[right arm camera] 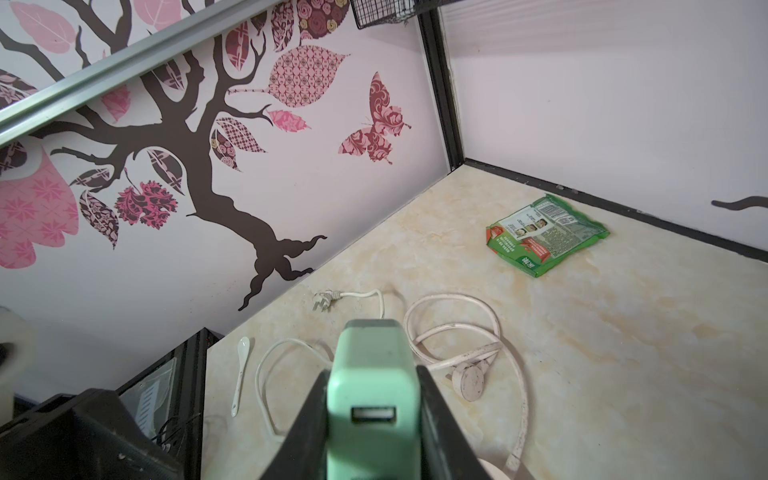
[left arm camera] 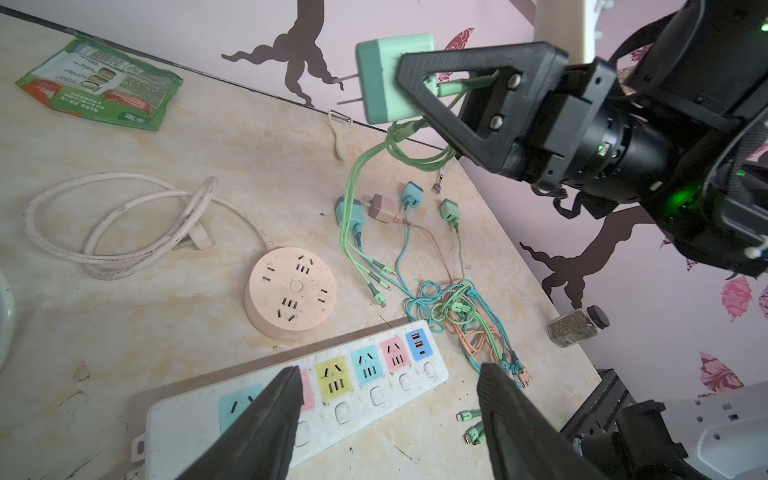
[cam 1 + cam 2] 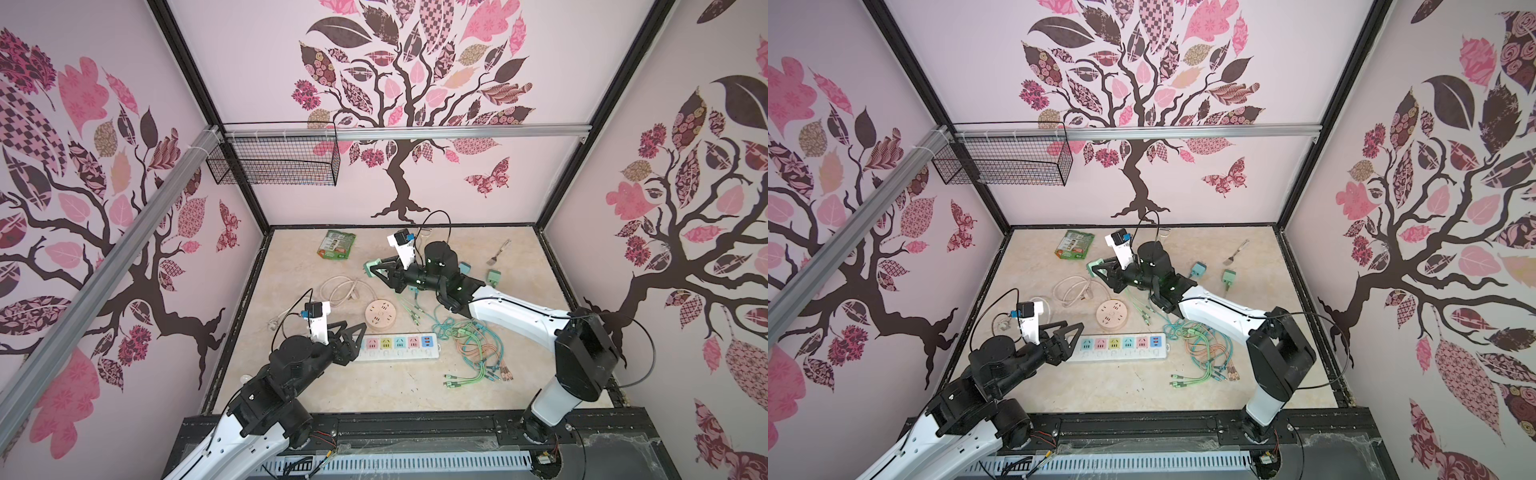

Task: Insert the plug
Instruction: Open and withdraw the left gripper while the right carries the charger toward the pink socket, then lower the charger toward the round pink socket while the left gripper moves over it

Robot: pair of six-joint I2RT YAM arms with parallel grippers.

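We have the mint green plug (image 3: 370,266) clamped between the fingers of the right gripper (image 3: 376,269). It is lifted off the table (image 3: 374,390), over the far middle, with its two metal prongs pointing left. From the right wrist, the black fingers press on both sides of the plug (image 1: 372,374), and a USB port faces the camera. Green cords (image 2: 357,199) hang from under it down to the table.

The left gripper (image 3: 357,343) hangs over the left end of the white power strip (image 3: 399,354) with its jaws spread apart and nothing between them. It does not touch the strip. The strip lies near the middle, running left to right, with coloured sockets along it.

Just beyond the strip sits a round pink socket hub (image 3: 380,316). A tangle of green, blue and orange cords (image 3: 473,345) lies to the right of the strip. A green packet (image 3: 336,245) lies near the far wall.
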